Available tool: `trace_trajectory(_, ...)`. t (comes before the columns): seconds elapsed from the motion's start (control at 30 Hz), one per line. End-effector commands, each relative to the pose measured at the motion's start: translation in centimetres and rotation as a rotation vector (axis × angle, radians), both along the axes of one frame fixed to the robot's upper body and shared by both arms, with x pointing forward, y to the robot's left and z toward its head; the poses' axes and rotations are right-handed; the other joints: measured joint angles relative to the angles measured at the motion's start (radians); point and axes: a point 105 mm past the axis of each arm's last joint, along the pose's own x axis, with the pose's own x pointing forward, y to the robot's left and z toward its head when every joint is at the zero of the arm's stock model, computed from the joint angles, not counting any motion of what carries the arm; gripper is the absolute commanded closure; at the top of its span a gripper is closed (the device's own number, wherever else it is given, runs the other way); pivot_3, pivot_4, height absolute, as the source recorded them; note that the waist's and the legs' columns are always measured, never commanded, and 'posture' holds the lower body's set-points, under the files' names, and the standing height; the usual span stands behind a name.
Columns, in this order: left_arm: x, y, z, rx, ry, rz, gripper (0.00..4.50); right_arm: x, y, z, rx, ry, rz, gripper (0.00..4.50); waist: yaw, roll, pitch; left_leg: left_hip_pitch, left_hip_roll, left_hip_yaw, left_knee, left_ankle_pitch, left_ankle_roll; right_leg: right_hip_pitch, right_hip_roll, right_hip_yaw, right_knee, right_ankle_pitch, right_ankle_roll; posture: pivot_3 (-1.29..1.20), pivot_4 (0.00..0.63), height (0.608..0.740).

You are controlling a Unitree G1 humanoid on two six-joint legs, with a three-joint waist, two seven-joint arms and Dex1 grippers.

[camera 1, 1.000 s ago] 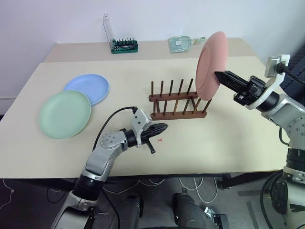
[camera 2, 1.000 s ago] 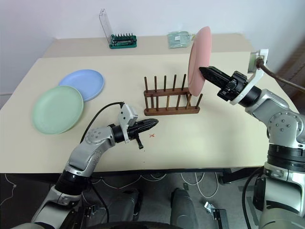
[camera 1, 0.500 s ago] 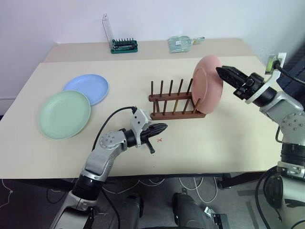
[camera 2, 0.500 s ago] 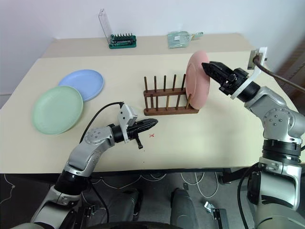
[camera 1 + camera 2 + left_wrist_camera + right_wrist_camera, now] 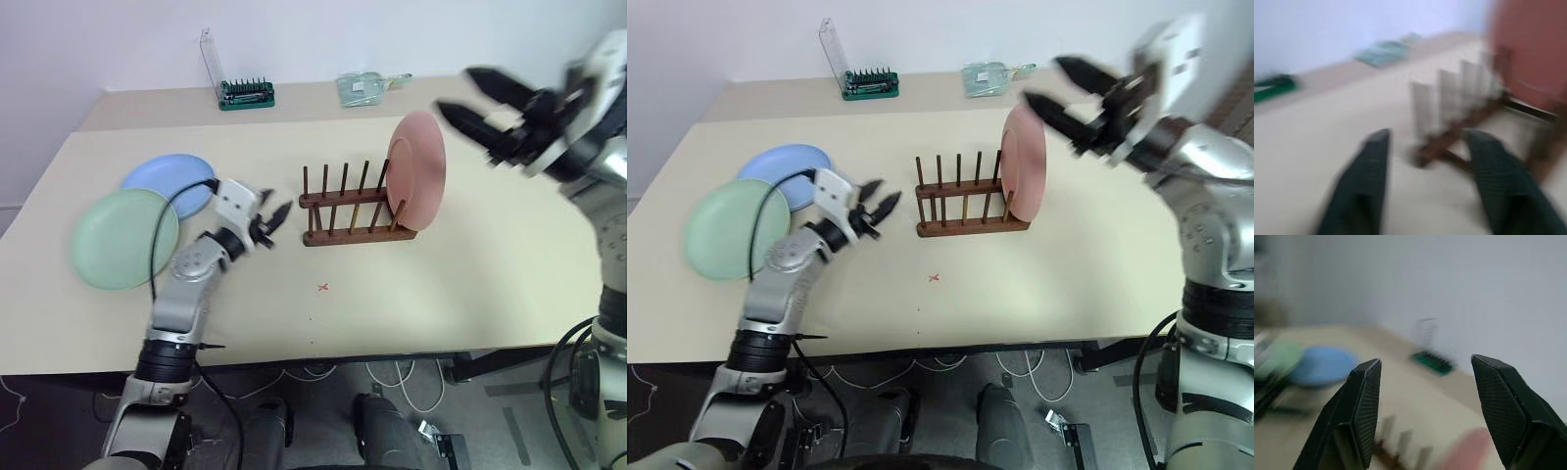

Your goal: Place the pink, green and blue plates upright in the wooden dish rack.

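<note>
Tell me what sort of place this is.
Probably a lab or test room, not a kitchen: a plain beige table against a bare white wall, a green tool case at the back, loose cables on the floor beneath, and a wooden dish rack as a prop.

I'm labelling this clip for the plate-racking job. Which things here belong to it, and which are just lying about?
Part of the job:
wooden dish rack
pink plate, upright in the rack
green plate, flat on the table
blue plate, flat beside it

Lying about:
green tool case
clear packet
</note>
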Motion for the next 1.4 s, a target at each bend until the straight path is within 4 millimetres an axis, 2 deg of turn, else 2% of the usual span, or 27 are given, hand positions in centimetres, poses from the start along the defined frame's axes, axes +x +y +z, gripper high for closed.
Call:
trace_trajectory(0.03,-0.5,7.1,3.5,-0.072,-0.066,0.267,0.14,-0.8,4.0,-3.2,-0.18,-0.024,0.088,1.52,-0.001,0.0,0.0,0.0,0.0,0.0,0.0,0.0,0.0,0.0,0.001,0.0,0.001,0.0,0.0,0.0,0.15,0.74)
trace_trajectory(0.07,-0.9,9.2,3.7,-0.099,-0.053,0.353,0.02,-0.4,4.5,-4.2,-0.201,-0.019,0.082,1.52,0.004,0.0,0.0,0.0,0.0,0.0,0.0,0.0,0.0,-0.001,0.0,0.0,0.001,0.0,0.0,0.0,0.15,0.74)
trace_trajectory(0.1,-1.1,10.4,3.7,-0.118,-0.043,0.404,0.02,-0.1,4.8,-4.8,-0.208,-0.016,0.073,1.52,0.006,-0.001,0.0,-0.001,0.0,0.0,0.0,0.0,0.0,-0.001,0.0,0.0,0.001,0.0,0.0,0.0,0.15,0.74)
trace_trajectory(0.17,-2.4,14.6,3.5,-0.196,-0.005,0.601,0.02,0.5,5.7,-6.9,-0.236,0.003,0.066,1.52,0.015,-0.003,0.0,-0.001,-0.001,0.0,0.001,0.001,-0.001,0.0,-0.001,0.0,0.0,0.0,0.0,0.0,0.15,0.74)
trace_trajectory(0.23,-3.8,17.4,2.8,-0.285,0.037,0.745,0.02,0.7,6.3,-8.3,-0.253,0.016,0.077,1.52,0.016,-0.006,0.0,-0.002,-0.002,-0.001,0.001,0.001,-0.001,0.0,-0.001,0.0,0.0,0.0,0.0,0.0,0.15,0.74)
trace_trajectory(0.33,-5.8,20.1,0.8,-0.397,0.127,0.872,0.02,1.0,6.9,-9.5,-0.257,0.034,0.086,1.52,0.013,-0.008,0.001,-0.002,-0.002,-0.002,0.001,0.001,-0.002,0.0,-0.001,0.0,0.0,0.001,0.0,0.0,0.15,0.74)
trace_trajectory(0.47,-7.5,19.4,-2.9,-0.467,0.278,0.854,0.02,1.2,7.3,-9.9,-0.253,0.046,0.096,1.52,0.011,-0.009,0.0,-0.001,-0.001,-0.002,0.0,0.002,-0.004,-0.001,-0.001,0.0,0.001,0.001,-0.001,0.0,0.15,0.74)
trace_trajectory(0.57,-9.2,19.7,-5.2,-0.529,0.344,0.893,0.02,1.5,7.2,-10.1,-0.251,0.048,0.089,1.52,0.011,-0.01,0.0,-0.001,-0.001,-0.002,0.0,0.002,-0.004,-0.001,0.0,0.0,0.001,0.001,-0.001,0.0,0.15,0.74)
trace_trajectory(0.7,-10.0,20.4,-6.9,-0.594,0.381,0.921,0.02,1.6,7.1,-10.4,-0.259,0.051,0.082,1.52,0.012,-0.011,0.0,-0.001,-0.001,-0.002,0.0,0.002,-0.004,-0.001,0.0,-0.001,0.001,0.002,-0.002,0.0,0.15,0.74)
trace_trajectory(0.87,-9.9,20.3,-8.0,-0.633,0.409,0.925,0.02,1.7,7.1,-10.5,-0.258,0.049,0.073,1.52,0.012,-0.012,0.0,-0.001,-0.001,-0.002,0.0,0.002,-0.005,-0.001,0.0,0.0,0.001,0.002,-0.002,0.0,0.15,0.74)
trace_trajectory(0.97,-9.4,19.8,-8.0,-0.645,0.407,0.896,0.83,1.6,7.1,-10.6,-0.253,0.049,0.067,1.52,0.012,-0.012,0.0,-0.001,-0.001,-0.002,0.0,0.002,-0.005,-0.001,0.0,0.0,0.001,0.002,-0.002,0.0,0.15,0.74)
trace_trajectory(1.13,-8.9,19.6,-8.0,-0.652,0.41,0.885,3.28,1.6,6.9,-10.6,-0.251,0.048,0.055,1.52,0.012,-0.012,-0.001,-0.001,-0.001,-0.002,0.0,0.002,-0.005,-0.001,0.0,0.0,0.001,0.002,-0.002,0.0,0.15,0.74)
trace_trajectory(1.2,-8.7,19.4,-8.1,-0.654,0.407,0.876,4.43,1.5,6.9,-10.6,-0.25,0.047,0.055,1.52,0.012,-0.012,-0.001,-0.001,-0.001,-0.002,0.0,0.002,-0.005,-0.001,0.0,0.0,0.001,0.002,-0.002,0.0,0.15,0.74)
trace_trajectory(1.27,-8.5,19.2,-7.9,-0.661,0.385,0.863,4.47,1.5,6.9,-10.6,-0.249,0.046,0.055,1.52,0.012,-0.012,-0.001,-0.001,-0.001,-0.002,0.0,0.002,-0.005,-0.001,0.0,0.0,0.001,0.002,-0.002,0.0,0.15,0.74)
trace_trajectory(1.4,-8.1,18.3,-6.1,-0.698,0.256,0.774,4.47,1.5,6.9,-10.5,-0.242,0.038,0.053,1.52,0.012,-0.012,-0.001,-0.001,-0.001,-0.001,0.0,0.002,-0.005,-0.001,0.0,0.0,0.001,0.002,-0.003,0.0,0.15,0.74)
